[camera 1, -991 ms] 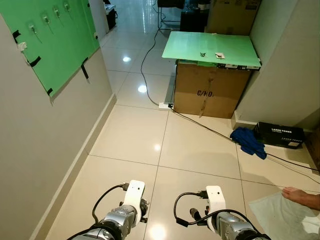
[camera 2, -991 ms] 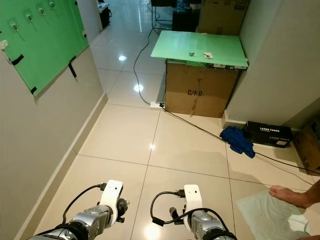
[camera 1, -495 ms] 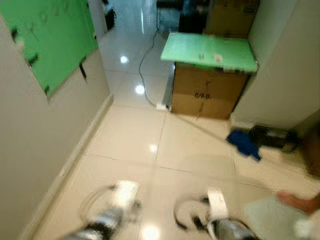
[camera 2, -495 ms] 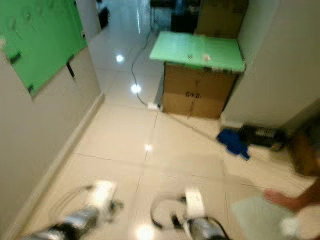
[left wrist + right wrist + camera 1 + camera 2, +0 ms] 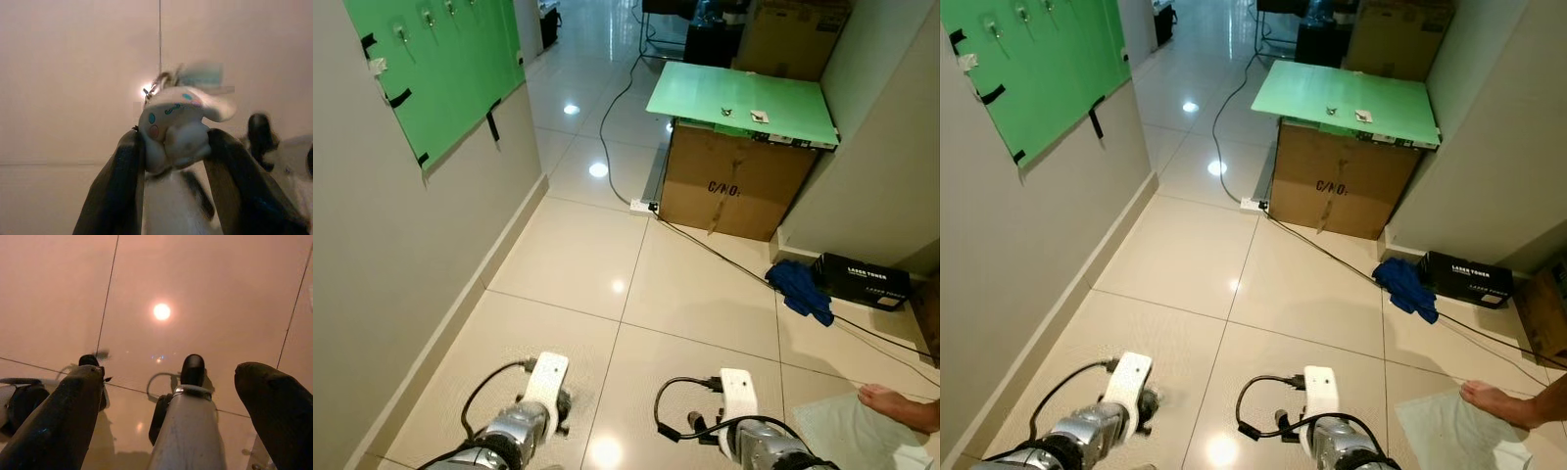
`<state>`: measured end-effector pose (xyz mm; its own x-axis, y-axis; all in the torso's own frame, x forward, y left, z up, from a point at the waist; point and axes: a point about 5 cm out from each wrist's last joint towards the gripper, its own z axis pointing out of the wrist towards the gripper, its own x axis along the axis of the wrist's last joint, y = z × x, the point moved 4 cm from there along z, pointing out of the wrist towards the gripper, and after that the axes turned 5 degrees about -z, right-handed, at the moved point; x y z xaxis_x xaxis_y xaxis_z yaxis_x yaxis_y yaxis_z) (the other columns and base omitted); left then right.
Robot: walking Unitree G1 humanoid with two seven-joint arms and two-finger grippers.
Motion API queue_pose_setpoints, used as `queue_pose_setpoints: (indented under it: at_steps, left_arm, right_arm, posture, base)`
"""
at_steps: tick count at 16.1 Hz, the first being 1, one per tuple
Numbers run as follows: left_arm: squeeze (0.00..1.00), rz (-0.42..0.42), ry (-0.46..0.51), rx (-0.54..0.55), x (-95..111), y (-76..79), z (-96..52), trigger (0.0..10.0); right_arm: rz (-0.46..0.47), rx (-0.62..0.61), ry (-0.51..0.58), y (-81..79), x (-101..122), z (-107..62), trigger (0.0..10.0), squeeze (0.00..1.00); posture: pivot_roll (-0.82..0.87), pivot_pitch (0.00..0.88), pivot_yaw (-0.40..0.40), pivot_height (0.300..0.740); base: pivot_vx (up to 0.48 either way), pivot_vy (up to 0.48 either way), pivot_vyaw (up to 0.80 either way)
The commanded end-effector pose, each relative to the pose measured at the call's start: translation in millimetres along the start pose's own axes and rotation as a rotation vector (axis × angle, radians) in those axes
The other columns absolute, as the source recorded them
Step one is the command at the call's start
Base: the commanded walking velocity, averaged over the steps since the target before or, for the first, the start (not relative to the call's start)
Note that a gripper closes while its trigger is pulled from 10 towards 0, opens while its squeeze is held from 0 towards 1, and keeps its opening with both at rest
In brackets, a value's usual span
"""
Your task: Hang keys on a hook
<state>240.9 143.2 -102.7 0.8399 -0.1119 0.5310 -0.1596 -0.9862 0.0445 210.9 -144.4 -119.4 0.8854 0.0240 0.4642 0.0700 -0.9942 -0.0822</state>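
From the head cameras, a cardboard box (image 5: pixel 736 191) stands beside the right-hand wall with a green board (image 5: pixel 741 90) laid on top of it. Two small items (image 5: pixel 741 114) lie on that board; they are too small to identify. Left of the box, across the tiled floor (image 5: pixel 597 264), a green sheet (image 5: pixel 440 69) is taped to the wall and carries a row of hooks (image 5: pixel 403 37). A cable (image 5: pixel 617 117) runs along the floor past the box's left side, and a blue cloth (image 5: pixel 800 290) and a black carton (image 5: pixel 860 280) lie to the box's right. Nearer than the box, low in view, both silver arms hang over the tiles, and a person's bare foot (image 5: pixel 893 403) rests on a pale mat (image 5: pixel 862 436).

In the left wrist view, the left gripper (image 5: pixel 175 149) pinches a white cartoon keychain (image 5: pixel 173 125) between its two black fingers (image 5: pixel 123 191), a metal ring (image 5: pixel 159 84) glinting beyond the figure.

In the right wrist view, the right gripper (image 5: pixel 168 382) has its fingers (image 5: pixel 63 421) spread wide over the tiles, with nothing between them.
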Motion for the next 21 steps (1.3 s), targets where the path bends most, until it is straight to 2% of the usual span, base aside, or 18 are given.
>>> queue_pose_setpoints:
  at_steps: [1, 2, 3, 4, 5, 6, 7, 8, 9, 10, 11, 12, 13, 15, 19, 21]
  left_arm:
    - [0.00, 0.013, 0.122, -0.043, 32, 13.8, 0.5, 10.0]
    - [0.00, 0.013, 0.223, -0.054, 57, 17.7, -2.0, 10.0]
    - [0.00, -0.024, 0.378, -0.050, 94, 12.0, -10.3, 10.0]
    - [0.00, -0.036, 0.499, -0.046, 121, 5.1, -20.0, 10.0]
    - [0.00, -0.049, 0.623, -0.041, 146, -3.3, -33.3, 10.0]
    - [0.00, -0.064, 0.691, -0.032, 159, -8.6, -41.8, 10.0]
    - [0.00, -0.075, 0.891, 0.001, 188, -21.1, -72.8, 10.0]
    - [0.00, -0.070, 0.944, 0.014, 194, -23.5, -82.0, 10.0]
    - [0.00, -0.035, 1.163, 0.085, 220, -32.0, -126.7, 10.0]
    - [0.00, -0.002, 1.222, 0.119, 225, -33.8, -142.1, 10.0]
    - [0.00, 0.003, 1.214, 0.118, 222, -34.2, -142.9, 10.0]
    - [0.00, 0.024, 1.207, 0.125, 215, -34.2, -143.7, 10.0]
    - [0.00, 0.019, 1.148, 0.139, 201, -35.1, -133.9, 10.0]
    - [0.00, 0.030, 1.106, 0.138, 190, -28.9, -129.5, 10.0]
    - [0.00, 0.054, 1.039, 0.144, 184, -23.4, -119.2, 10.0]
    - [0.00, 0.040, 0.999, 0.178, 182, -30.3, -112.0, 10.0]
  right_arm:
    - [-0.049, -0.007, 0.031, 6.0, 1, -1.0, 10.0, 0.00]
    - [-0.119, -0.037, 0.079, 16.2, 6, -2.9, 10.0, 0.00]
    - [-0.168, -0.056, 0.192, 26.8, 32, -6.9, 10.0, 0.00]
    - [-0.142, -0.046, 0.290, 30.7, 57, -11.4, 10.0, 0.00]
    - [-0.172, -0.042, 0.437, 30.5, 89, -20.5, 10.0, 0.00]
    - [-0.198, -0.059, 0.540, 30.9, 109, -29.3, 10.0, 0.00]
    - [-0.265, -0.139, 0.863, 29.1, 159, -73.0, 10.0, 0.00]
    - [-0.282, -0.169, 0.933, 29.1, 167, -85.5, 10.0, 0.00]
    - [-0.289, -0.197, 1.101, 20.4, 179, -120.2, 10.0, 0.00]
    - [-0.269, -0.224, 1.151, 19.9, 182, -133.3, 10.0, 0.00]
    - [-0.222, -0.236, 1.152, 22.4, 181, -135.3, 10.0, 0.00]
    - [-0.129, -0.227, 1.109, 24.8, 176, -131.0, 10.0, 0.00]
    - [-0.141, -0.219, 1.102, 19.3, 176, -132.1, 10.0, 0.00]
    - [-0.164, -0.214, 1.109, 11.9, 180, -138.6, 10.0, 0.00]
    - [-0.192, -0.163, 1.074, 2.4, 181, -134.8, 10.0, 0.00]
    - [-0.207, -0.136, 1.056, -1.2, 184, -130.6, 10.0, 0.00]
  posture:
    - [0.05, 0.000, -0.010, 0.740]
    - [0.05, 0.000, -0.007, 0.740]
    - [0.04, 0.000, -0.004, 0.740]
    - [0.04, 0.000, -0.003, 0.740]
    - [0.04, 0.000, -0.003, 0.740]
    - [0.04, 0.000, -0.004, 0.740]
    - [0.03, 0.000, -0.009, 0.740]
    - [0.03, 0.000, -0.009, 0.740]
    - [0.03, 0.000, -0.015, 0.740]
    - [0.03, 0.000, -0.017, 0.740]
    - [0.03, 0.000, -0.020, 0.740]
    - [0.03, 0.000, -0.020, 0.740]
    - [0.03, 0.000, -0.021, 0.740]
    - [0.04, 0.000, -0.025, 0.740]
    - [0.04, 0.000, -0.021, 0.740]
    - [0.03, 0.000, -0.017, 0.740]
  base:
    - [0.000, 0.000, 0.00]
    - [0.000, 0.000, 0.00]
    - [0.000, 0.000, 0.00]
    - [0.000, 0.000, 0.00]
    - [0.000, 0.000, 0.00]
    - [0.000, 0.000, 0.00]
    - [0.000, 0.000, 0.00]
    - [0.000, 0.000, 0.00]
    - [0.000, 0.000, 0.00]
    - [0.000, 0.000, 0.00]
    - [0.000, 0.000, 0.00]
    - [0.000, 0.000, 0.00]
    - [0.000, 0.000, 0.00]
    - [0.000, -0.240, 0.00]
    - [0.000, -0.471, 0.00]
    - [0.000, -0.461, 0.00]
